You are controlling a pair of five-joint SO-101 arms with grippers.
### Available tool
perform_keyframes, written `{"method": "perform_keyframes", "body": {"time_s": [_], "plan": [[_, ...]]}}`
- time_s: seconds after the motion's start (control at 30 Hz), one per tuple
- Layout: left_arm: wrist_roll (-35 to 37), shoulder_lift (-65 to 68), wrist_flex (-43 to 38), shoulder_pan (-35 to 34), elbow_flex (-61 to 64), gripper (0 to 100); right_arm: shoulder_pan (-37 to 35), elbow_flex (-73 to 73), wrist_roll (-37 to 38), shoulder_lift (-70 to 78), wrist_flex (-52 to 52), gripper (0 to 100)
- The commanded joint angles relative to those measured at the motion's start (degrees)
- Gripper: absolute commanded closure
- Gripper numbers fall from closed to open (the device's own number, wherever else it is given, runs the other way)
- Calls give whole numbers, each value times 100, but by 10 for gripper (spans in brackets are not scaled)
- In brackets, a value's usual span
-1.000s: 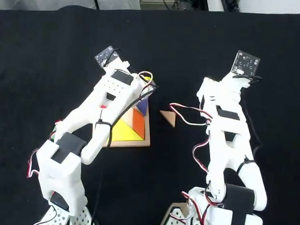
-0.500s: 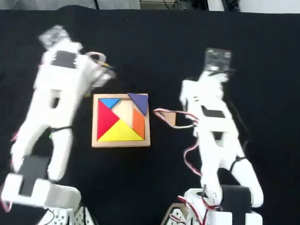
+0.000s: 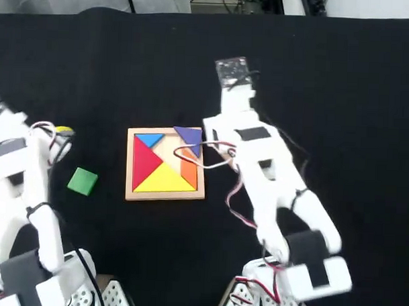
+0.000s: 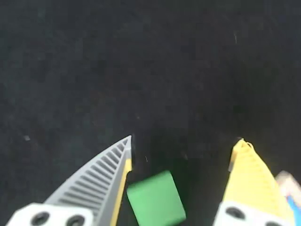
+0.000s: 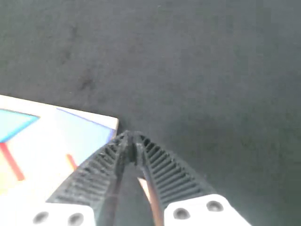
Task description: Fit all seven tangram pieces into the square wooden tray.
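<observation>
We found the green square (image 3: 82,181) lying flat on the black tablecloth (image 3: 315,76), well apart from the left side of the square wooden tray (image 3: 165,196). In the left wrist view it sat between the spread fingers of the left gripper (image 4: 184,140), close beside the grey finger (image 4: 101,176) and clear of the yellow one (image 4: 249,174). The left arm (image 3: 22,180) stood at the table's left edge, wrist tipped down over the piece. The right arm (image 3: 258,155) leaned across to the tray's right rim, and the tips of the right gripper (image 5: 133,136) met just off the tray's corner. A sliver of tan piece (image 5: 146,188) showed behind those tips; we could not tell whether it was gripped. Inside the tray lay a blue triangle (image 3: 149,139), purple triangle (image 3: 189,135), red triangle (image 3: 145,162), yellow triangle (image 3: 164,180) and orange piece (image 3: 188,166), with bare wood at the upper middle. Open cloth surrounded the tray.
</observation>
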Motion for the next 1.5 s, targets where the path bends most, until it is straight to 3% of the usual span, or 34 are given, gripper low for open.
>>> {"method": "perform_keyframes", "body": {"time_s": [0.0, 0.2, 0.67, 0.9, 1.1, 1.47], "plan": [[220, -316, -1029, -330, 505, 672, -105, -822, 44, 488, 141, 988], [211, -369, -1398, -119, 769, 672, -220, -1587, 35, 1200, 738, 988], [211, -369, -1398, -110, 804, 672, -659, -1631, 35, 1393, 774, 988], [211, -369, -1398, -110, 813, 672, -598, -1657, 35, 1341, 844, 988], [211, -369, -1398, -101, 813, 672, 9, -1631, 35, 1068, 738, 988], [202, -369, -1398, 110, 901, 672, -123, -1982, 35, 1815, 589, 988]]}}
